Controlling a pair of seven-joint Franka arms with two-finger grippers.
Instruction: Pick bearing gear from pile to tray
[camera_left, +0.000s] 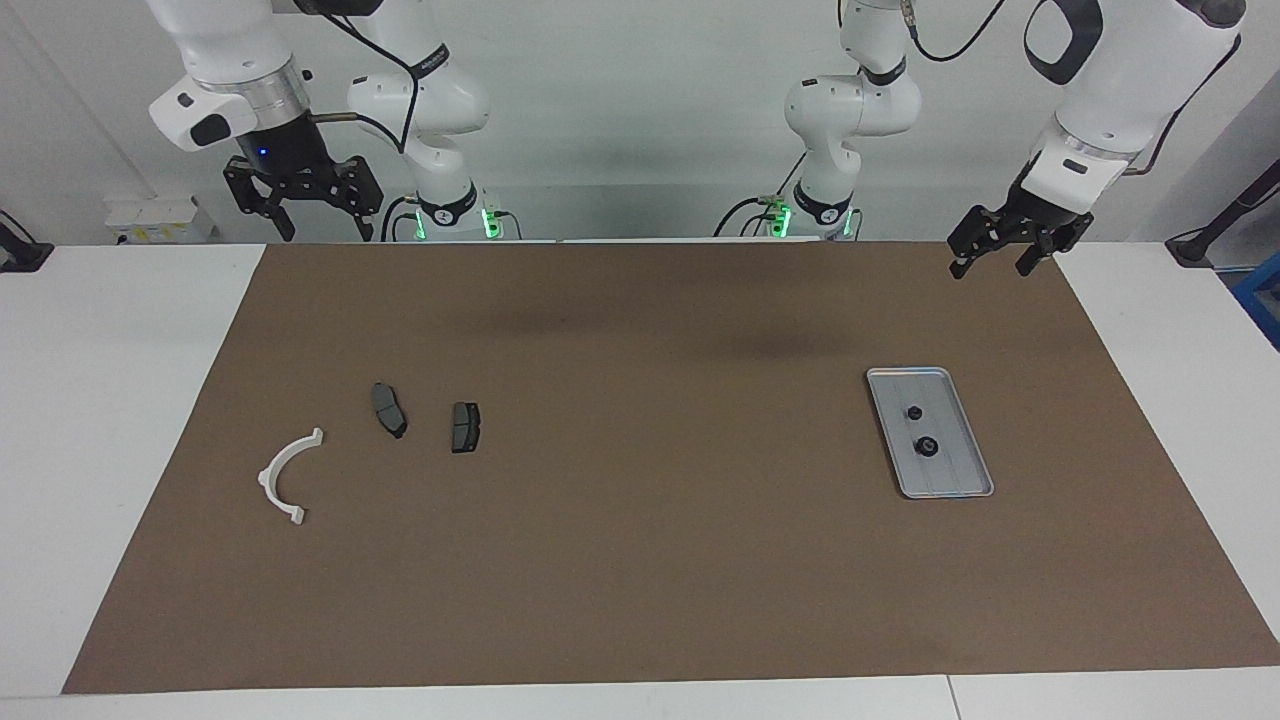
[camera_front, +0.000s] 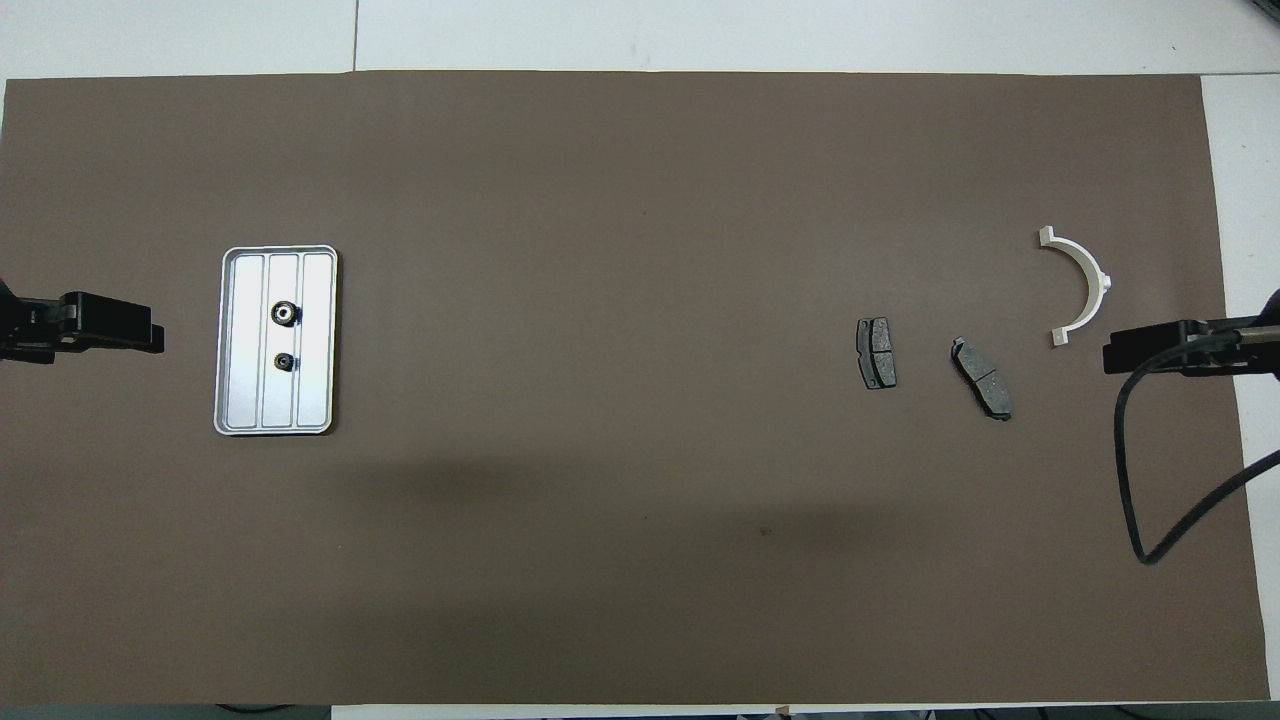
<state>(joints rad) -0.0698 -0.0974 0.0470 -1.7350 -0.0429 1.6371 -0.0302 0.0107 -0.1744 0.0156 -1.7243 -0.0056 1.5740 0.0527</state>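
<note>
The silver tray (camera_left: 955, 472) (camera_front: 315, 392) lies toward the left arm's end of the table. Two small black round bearing gears (camera_left: 927, 447) (camera_front: 285, 314) rest in it, one nearer to the robots (camera_left: 913, 412) (camera_front: 285, 361). The pile toward the right arm's end holds a white arc bracket (camera_left: 283, 476) (camera_front: 1088, 283) and two dark grey pads (camera_left: 389, 410) (camera_front: 877, 353). My left gripper (camera_left: 990, 268) (camera_front: 158, 338) hangs open and empty above the mat's edge beside the tray. My right gripper (camera_left: 322, 232) (camera_front: 1108, 357) waits open and empty, high over the mat's edge near the pile.
A brown mat (camera_left: 640, 560) (camera_front: 620, 200) covers most of the white table (camera_left: 110, 400). The second grey pad (camera_left: 465, 427) (camera_front: 982, 378) lies beside the first. A black cable (camera_front: 1135, 490) loops down from the right arm.
</note>
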